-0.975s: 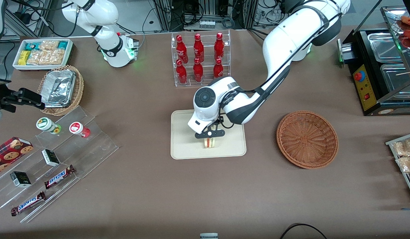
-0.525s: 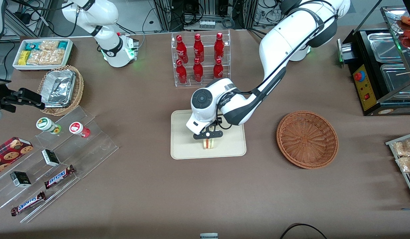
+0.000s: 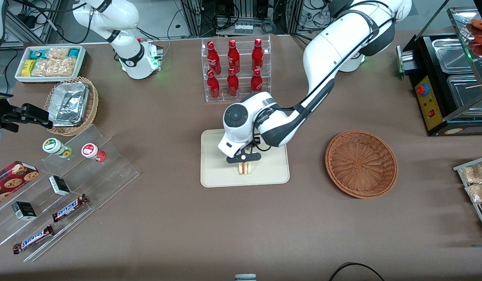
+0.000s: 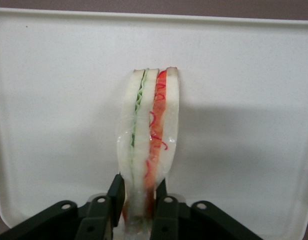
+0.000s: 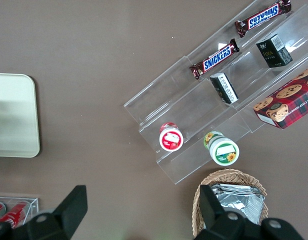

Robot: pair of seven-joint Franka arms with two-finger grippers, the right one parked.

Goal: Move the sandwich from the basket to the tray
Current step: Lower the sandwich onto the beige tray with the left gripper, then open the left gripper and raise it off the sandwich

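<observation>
The sandwich stands on its edge on the cream tray, near the tray's middle. In the left wrist view its white bread and its green and red filling layers rise over the tray's floor. My left gripper hangs straight over it, and its two black fingers press the wedge's end from both sides, so the gripper is shut on the sandwich. The reddish-brown wicker basket lies empty beside the tray, toward the working arm's end of the table.
A clear rack of red bottles stands farther from the front camera than the tray. Toward the parked arm's end are a stepped acrylic shelf with snack bars, a tan basket of foil trays and a white snack bin. A black appliance stands past the basket.
The left arm's wrist has come down slightly, and the sandwich is at almost the same spot on the tray. The grip on the sandwich looks the same.
</observation>
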